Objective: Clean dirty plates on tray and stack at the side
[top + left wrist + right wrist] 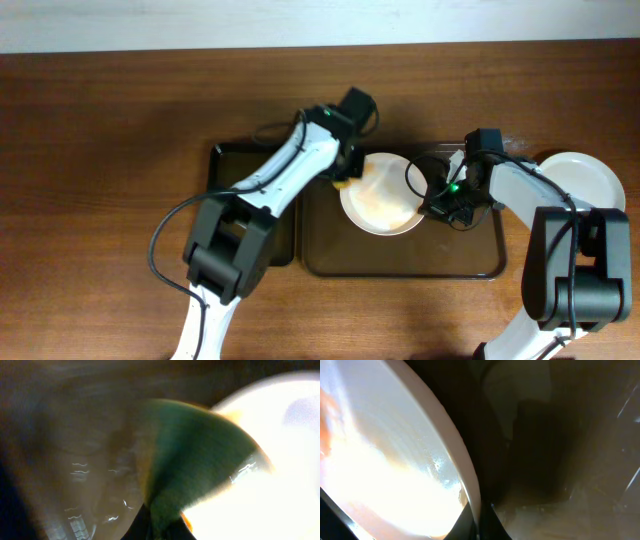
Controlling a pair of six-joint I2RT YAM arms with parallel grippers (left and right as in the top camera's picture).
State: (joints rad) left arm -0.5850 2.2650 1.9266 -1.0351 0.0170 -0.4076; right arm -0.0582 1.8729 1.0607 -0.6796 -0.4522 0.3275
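A white plate [385, 205] with pale orange sauce smears lies tilted on the dark brown tray [400, 262]. My left gripper [343, 178] is at the plate's left edge, shut on a green-and-yellow sponge [200, 455] that is held above the plate [285, 460]. My right gripper [437, 203] is at the plate's right edge, shut on its rim; in the right wrist view the rim [465, 475] runs between the fingers [479, 520]. A plain white plate [580, 178] sits on the table right of the tray. I cannot tell whether another plate lies under it.
A narrower black tray [225, 190] lies against the left side of the brown tray, under my left arm. The wooden table [100, 200] extends to both sides. The left wrist view is blurred.
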